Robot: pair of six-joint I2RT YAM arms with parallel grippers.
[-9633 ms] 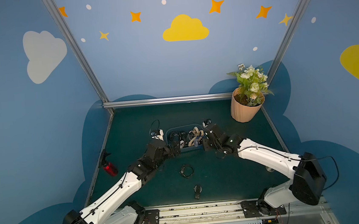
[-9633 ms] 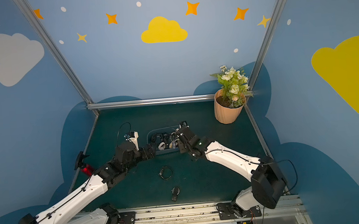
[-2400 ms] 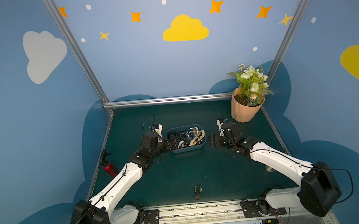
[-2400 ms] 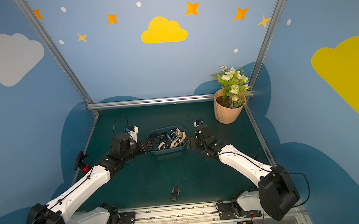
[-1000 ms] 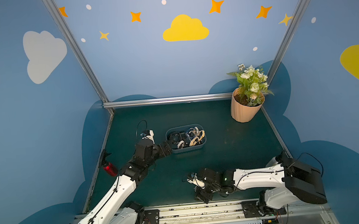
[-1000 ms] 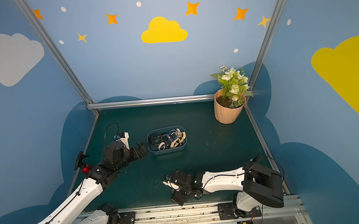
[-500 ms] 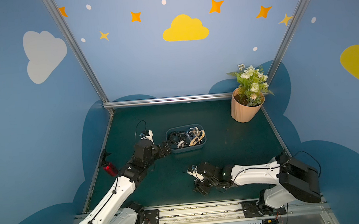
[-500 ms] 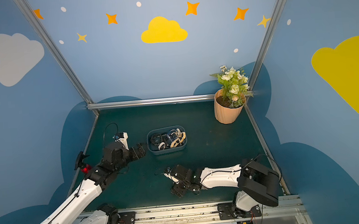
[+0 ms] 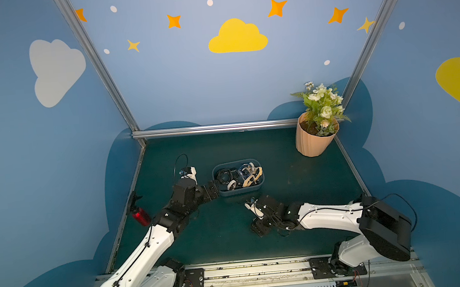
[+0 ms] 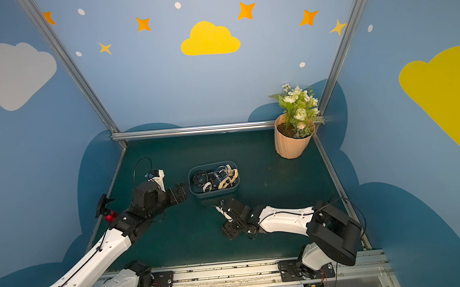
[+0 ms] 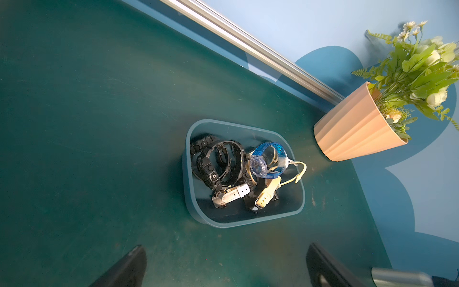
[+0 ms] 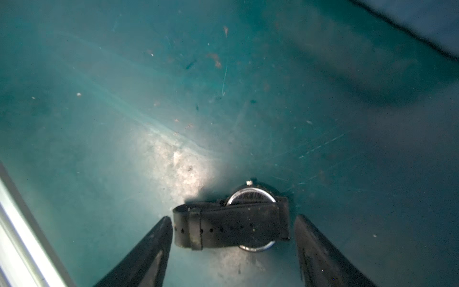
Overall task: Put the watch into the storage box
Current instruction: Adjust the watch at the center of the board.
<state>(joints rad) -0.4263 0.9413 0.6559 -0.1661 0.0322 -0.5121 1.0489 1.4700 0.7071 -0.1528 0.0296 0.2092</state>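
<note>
**Right pincer (image 12: 232, 222) closed, watch gripped**

Its jaws hold the black-strapped, silver-cased watch (image 12: 231, 221) lifted off our green mat (image 12: 124, 99). We judge carry and drop into the shallow blue-grey plastic storage box (image 11: 248, 222), which holds other watches (image 11: 223, 164), both remain. Left pincer (image 11: 226, 248) gapes empty.

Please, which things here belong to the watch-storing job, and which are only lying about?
Job: black watch; storage box; right claw, closed on the watch.
Lying about: peach flower pot; red bottle.
</note>
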